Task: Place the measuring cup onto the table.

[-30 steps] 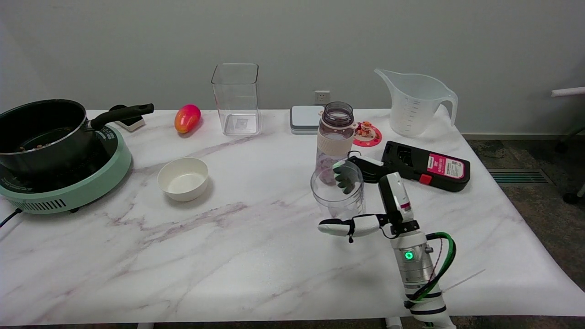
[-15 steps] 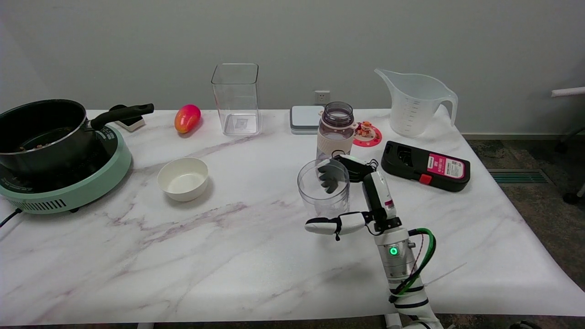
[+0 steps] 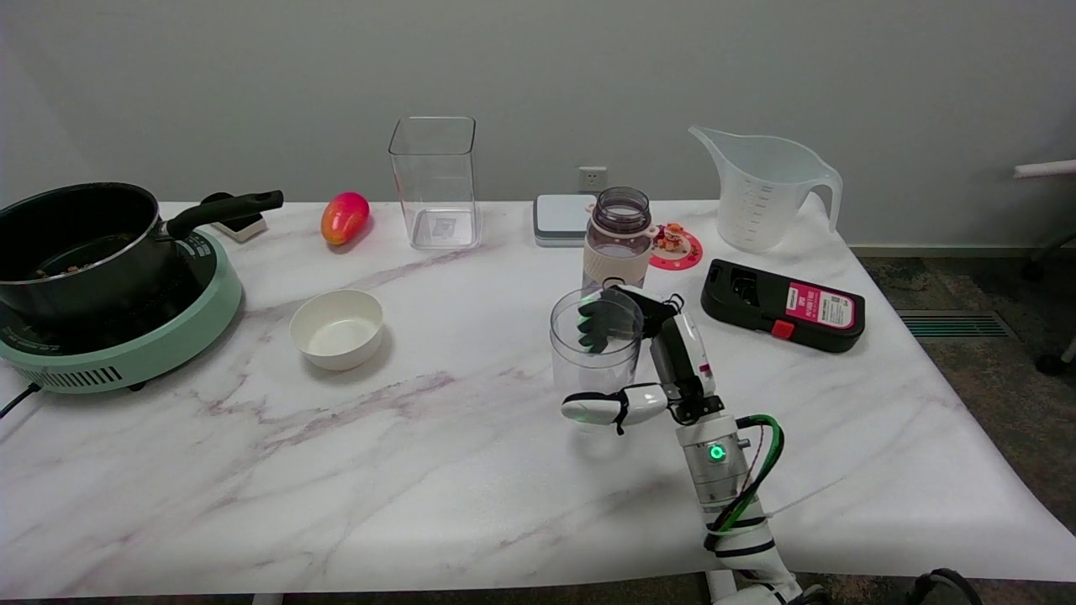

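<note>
A small clear measuring cup (image 3: 593, 353) stands upright near the middle of the marble table (image 3: 420, 454), just in front of a purple water bottle (image 3: 619, 239). My right hand (image 3: 666, 370) grips it from the right side. Its dark fingers show through the cup's wall behind the rim, and the white thumb lies across the front, low down near the base. I cannot tell whether the cup's bottom touches the table. The arm reaches in from the lower right.
A black device with a pink label (image 3: 783, 304) lies right of the hand. A large clear jug (image 3: 765, 189), pink coaster (image 3: 675, 245), white box (image 3: 563, 218) and square clear container (image 3: 434, 181) line the back. A white bowl (image 3: 336, 328), mango (image 3: 345, 217) and pot (image 3: 76, 244) are left.
My right hand has carried the cup to the left, then a little lower, and the arm has swung left with it. Everything else on the table stays put.
</note>
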{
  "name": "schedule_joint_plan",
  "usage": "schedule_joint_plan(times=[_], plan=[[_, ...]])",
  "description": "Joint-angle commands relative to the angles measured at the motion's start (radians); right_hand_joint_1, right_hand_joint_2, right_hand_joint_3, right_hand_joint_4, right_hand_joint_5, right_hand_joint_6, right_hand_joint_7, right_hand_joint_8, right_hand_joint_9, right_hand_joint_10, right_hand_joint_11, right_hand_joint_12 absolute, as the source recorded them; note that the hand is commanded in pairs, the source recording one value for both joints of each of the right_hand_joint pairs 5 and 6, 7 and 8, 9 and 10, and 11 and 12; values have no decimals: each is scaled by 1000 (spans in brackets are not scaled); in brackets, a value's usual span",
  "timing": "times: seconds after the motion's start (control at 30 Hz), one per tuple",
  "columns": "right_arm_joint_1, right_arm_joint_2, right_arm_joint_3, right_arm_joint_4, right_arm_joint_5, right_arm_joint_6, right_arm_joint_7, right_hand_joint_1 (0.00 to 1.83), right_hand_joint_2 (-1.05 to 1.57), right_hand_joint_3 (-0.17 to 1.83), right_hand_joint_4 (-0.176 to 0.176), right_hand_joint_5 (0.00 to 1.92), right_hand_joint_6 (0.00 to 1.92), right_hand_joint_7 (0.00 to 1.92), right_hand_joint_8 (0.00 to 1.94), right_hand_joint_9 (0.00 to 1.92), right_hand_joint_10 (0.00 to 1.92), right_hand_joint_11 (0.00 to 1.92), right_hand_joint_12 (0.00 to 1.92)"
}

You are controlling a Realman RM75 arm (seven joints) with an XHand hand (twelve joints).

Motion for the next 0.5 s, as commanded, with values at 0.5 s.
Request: schedule_joint_plan(times=[0.5], plan=[[63, -26, 4, -170, -10, 40, 116, 1270, 1571, 206, 0, 1920, 1920, 1920, 1920, 1920, 1920, 1877, 1877]])
